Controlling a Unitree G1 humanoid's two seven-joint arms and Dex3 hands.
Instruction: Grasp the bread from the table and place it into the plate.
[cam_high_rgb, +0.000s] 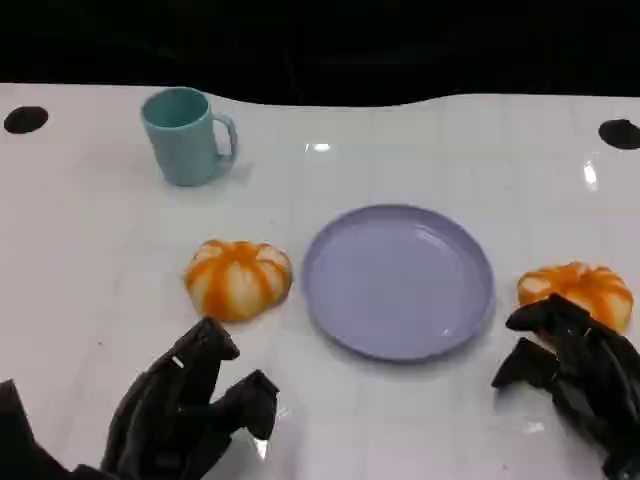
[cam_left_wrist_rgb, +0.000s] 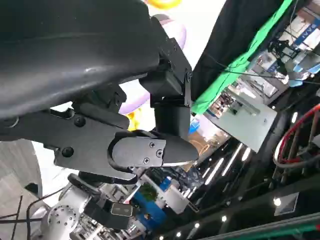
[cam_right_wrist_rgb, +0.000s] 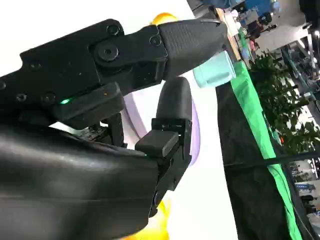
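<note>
- Head view: the glossy white table (cam_high_rgb: 400, 420) runs to a curved far edge with darkness beyond it, and a black round mark sits near each far corner.
- The round lavender plastic plate (cam_high_rgb: 398, 280) lies in the middle, shallow and smooth, with nothing on it.
- One orange-and-white ribbed round bread (cam_high_rgb: 238, 279) lies just left of the plate; a second orange ribbed bread (cam_high_rgb: 577, 291) lies right of it, near the table's right edge.
- A teal ceramic mug (cam_high_rgb: 186, 135) stands upright at the far left, well apart from everything else.
- My left hand (cam_high_rgb: 190, 410) hovers near the left bread, fingers nearly closed, holding nothing.
- My right hand (cam_high_rgb: 570, 370) is beside the right bread, fingers spread at its near side; I cannot tell whether they touch it.
- Left wrist view: my black fingers (cam_left_wrist_rgb: 145, 150) are nearly closed, with pale table and a slice of the plate behind.
- Right wrist view: my fingers (cam_right_wrist_rgb: 172, 125) stand apart over the plate's lavender rim; the mug lies beyond.
</note>
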